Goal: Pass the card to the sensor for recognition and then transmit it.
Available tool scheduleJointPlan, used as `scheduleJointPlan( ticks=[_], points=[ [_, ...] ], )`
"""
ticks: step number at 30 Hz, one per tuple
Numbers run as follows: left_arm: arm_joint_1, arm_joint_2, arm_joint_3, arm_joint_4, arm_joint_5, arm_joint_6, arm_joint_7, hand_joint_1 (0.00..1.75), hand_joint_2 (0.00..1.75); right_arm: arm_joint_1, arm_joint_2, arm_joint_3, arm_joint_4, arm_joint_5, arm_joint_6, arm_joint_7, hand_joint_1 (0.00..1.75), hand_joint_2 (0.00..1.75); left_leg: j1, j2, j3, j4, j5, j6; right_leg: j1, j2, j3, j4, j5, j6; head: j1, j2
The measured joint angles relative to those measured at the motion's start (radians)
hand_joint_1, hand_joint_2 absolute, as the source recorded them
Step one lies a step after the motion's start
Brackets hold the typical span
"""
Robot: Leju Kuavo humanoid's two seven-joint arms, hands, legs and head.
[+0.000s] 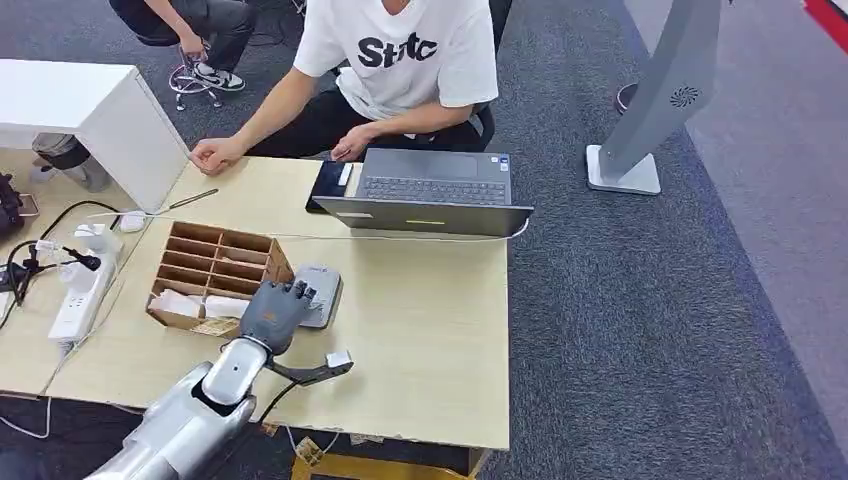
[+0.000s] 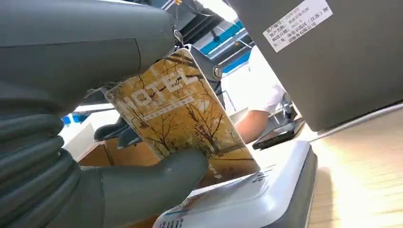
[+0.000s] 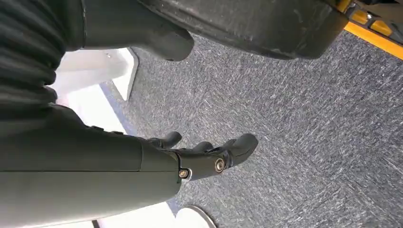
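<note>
My left hand (image 1: 276,310) hovers over the grey-white card sensor (image 1: 322,296) on the wooden table, beside the cardboard compartment box (image 1: 215,265). In the left wrist view a yellow hotel card (image 2: 183,116) with bare trees printed on it is pinched between my thick thumb (image 2: 157,183) and darker fingers, its lower edge just above the sensor's white top (image 2: 247,197). My right hand (image 3: 209,154) hangs over blue-grey carpet, fingers loosely apart, holding nothing.
An open laptop (image 1: 432,190) stands at the table's far edge, with a seated person in a white T-shirt (image 1: 400,50) behind it. A power strip with cables (image 1: 80,285) lies at the left. A white box (image 1: 95,110) sits at the far left.
</note>
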Motion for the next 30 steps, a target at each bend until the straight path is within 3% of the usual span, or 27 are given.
scheduleJointPlan(
  ticks=[17, 22, 30],
  points=[
    [-0.002, -0.014, 0.055, 0.044, 0.010, 0.033, -0.019, 1.75, 1.75, 0.001, 0.000, 0.001, 0.000, -0.003, -0.002, -0.001, 0.00, 1.75, 0.000, 0.000, 0.002, 0.000, 0.001, -0.001, 0.000, 0.000, 0.002, 0.000, 0.000, 0.000, 0.000, 0.000],
    [-0.015, -0.005, 0.095, -0.003, 0.040, 0.026, -0.037, 1.75, 1.75, 0.002, 0.000, 0.001, 0.000, -0.002, -0.004, -0.003, 0.00, 1.75, 0.001, 0.000, 0.002, 0.000, 0.002, -0.001, 0.000, 0.000, 0.001, 0.000, 0.001, -0.001, 0.000, 0.000],
    [-0.125, 0.041, 0.143, -0.109, 0.047, -0.004, -0.055, 1.75, 1.75, 0.002, 0.000, 0.005, 0.000, 0.003, -0.005, -0.004, 0.00, 1.75, 0.001, 0.000, 0.001, 0.000, 0.002, -0.001, 0.001, 0.000, 0.001, 0.001, 0.001, -0.001, 0.000, 0.000]
  ],
)
